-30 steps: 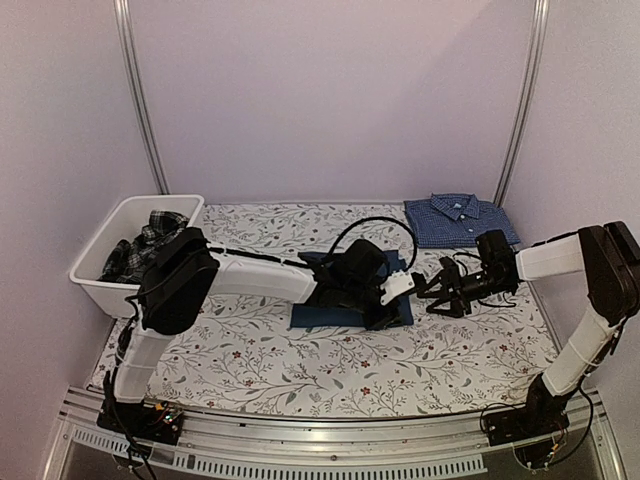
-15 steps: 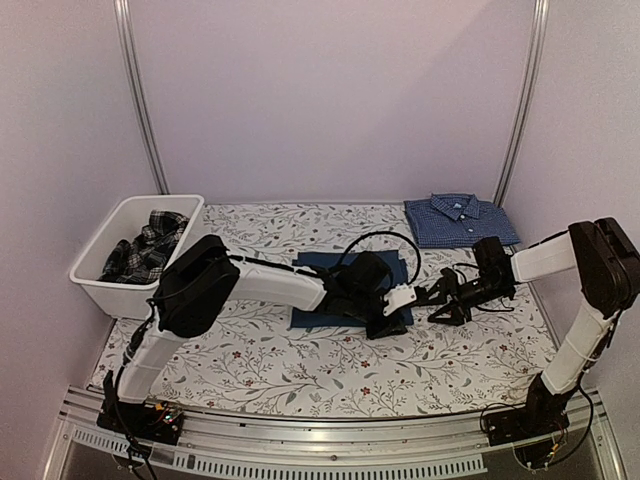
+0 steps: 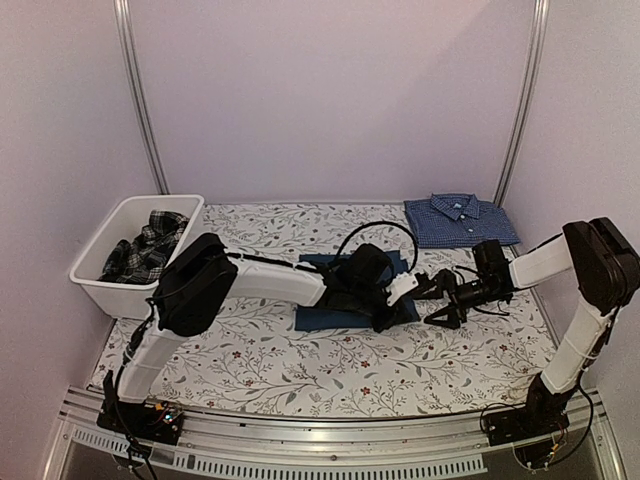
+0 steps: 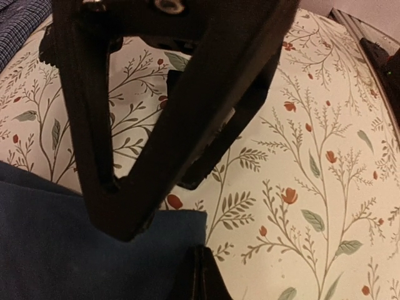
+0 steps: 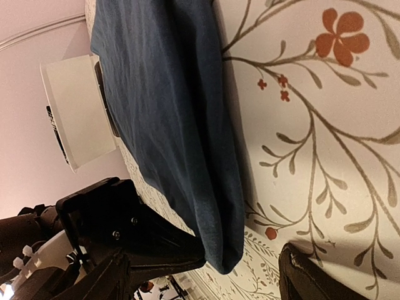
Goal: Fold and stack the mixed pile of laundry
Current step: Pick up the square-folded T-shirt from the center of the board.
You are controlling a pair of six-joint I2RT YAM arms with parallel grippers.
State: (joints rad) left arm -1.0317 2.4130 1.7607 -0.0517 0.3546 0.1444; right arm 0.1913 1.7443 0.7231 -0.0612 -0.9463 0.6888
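"On the middle of the floral tablecloth (image 3: 300, 370), what had just changed?" the inspector asked.

"The left gripper (image 4: 128, 228) had closed fully within the last second. Its fingers met at the right-hand near corner of the dark blue T-shirt (image 3: 315, 318). The right gripper (image 3: 443, 300) had come in closer to that same edge and spread its jaws. They stood wide and held nothing."

"Meaning for the task?"

"As a judgement, the T-shirt was the item in work. It lay partly folded at mid-table, and a fold or lift was being set up. The checked shirt (image 3: 460, 220) lay folded at the far right corner. The plaid piece (image 3: 150, 245) sat in the white tub (image 3: 100, 285) at the left, awaiting folding."

"Which view showed what?"

"The top view gave the layout but hid the contact under the left wrist. The left wrist view showed the fingertips together on the cloth's edge, apparently pinching it, but a firm hold could not be confirmed. Only the right wrist view showed the doubled thickness of the shirt's edge and the left fingers at its corner, with the right jaws clear of the cloth."
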